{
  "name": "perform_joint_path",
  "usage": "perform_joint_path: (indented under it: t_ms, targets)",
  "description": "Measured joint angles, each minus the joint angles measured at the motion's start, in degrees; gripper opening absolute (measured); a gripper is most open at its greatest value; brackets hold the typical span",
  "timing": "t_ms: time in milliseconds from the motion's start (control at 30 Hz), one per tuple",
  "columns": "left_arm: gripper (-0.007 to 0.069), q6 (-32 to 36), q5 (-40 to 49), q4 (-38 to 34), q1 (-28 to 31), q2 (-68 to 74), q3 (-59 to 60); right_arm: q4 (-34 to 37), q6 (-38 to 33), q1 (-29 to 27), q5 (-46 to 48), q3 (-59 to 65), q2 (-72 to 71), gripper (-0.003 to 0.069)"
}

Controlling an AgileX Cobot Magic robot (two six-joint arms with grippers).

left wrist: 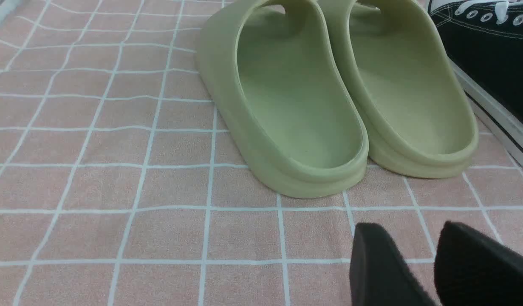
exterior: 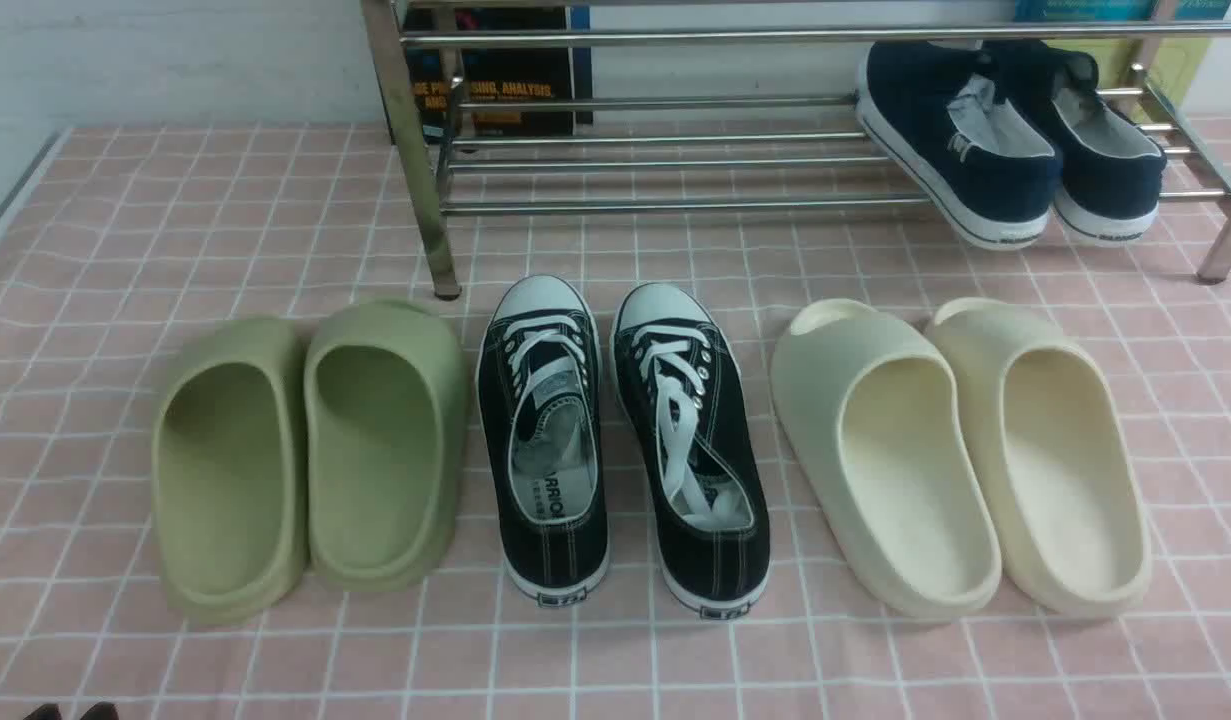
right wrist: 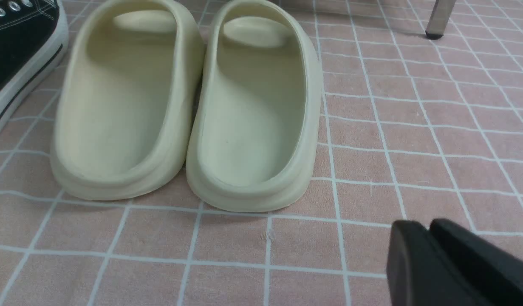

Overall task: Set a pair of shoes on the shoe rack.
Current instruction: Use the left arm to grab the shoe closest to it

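Black sneakers [exterior: 541, 400] sit heels toward us before the shoe rack [exterior: 675, 205], ready for lifting; our left gripper [left wrist: 408, 238] gapes empty, our right gripper [right wrist: 418, 231] is closed.

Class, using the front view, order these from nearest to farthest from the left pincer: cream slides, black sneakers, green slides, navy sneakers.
From the left pincer:
1. green slides, left.
2. black sneakers, centre.
3. cream slides, right.
4. navy sneakers, far right, on the rack.
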Motion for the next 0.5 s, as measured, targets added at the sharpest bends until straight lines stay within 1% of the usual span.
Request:
perform_joint_path:
  t_ms: [500]
  targets:
    - [0.0239, 0.00, 0.00, 0.00, 0.00, 0.00, 0.00, 0.00, 0.00, 0.00, 0.00, 0.00, 0.00, 0.0080]
